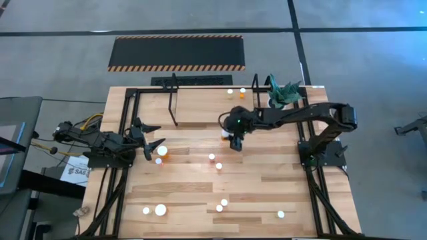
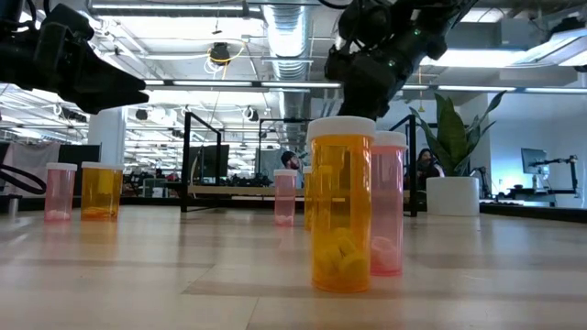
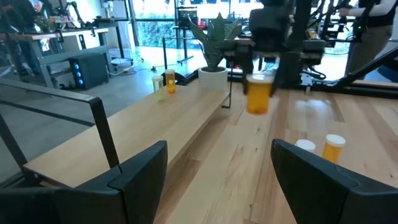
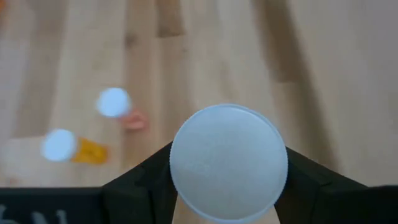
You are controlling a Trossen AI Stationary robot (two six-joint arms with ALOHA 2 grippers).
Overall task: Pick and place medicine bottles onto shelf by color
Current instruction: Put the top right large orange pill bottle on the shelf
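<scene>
Pretty clearly a big open-plan robotics lab or workshop. Bare silver ventilation ducts (image 2: 286, 37) and long strip lights run under an open ceiling, the floor is plain grey concrete (image 1: 60, 60), and a black mat with hazard-striped edges (image 1: 176, 53) lies beyond the far edge of the light wooden bench (image 1: 200, 177). More workstations with monitors (image 2: 536, 163) in the background.

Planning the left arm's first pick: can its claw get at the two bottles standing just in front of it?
Probably yes. The left claw is open, and the orange bottle and pink bottle stand right by its fingertips with nothing between. The right claw, holding another bottle, is well away.
</scene>
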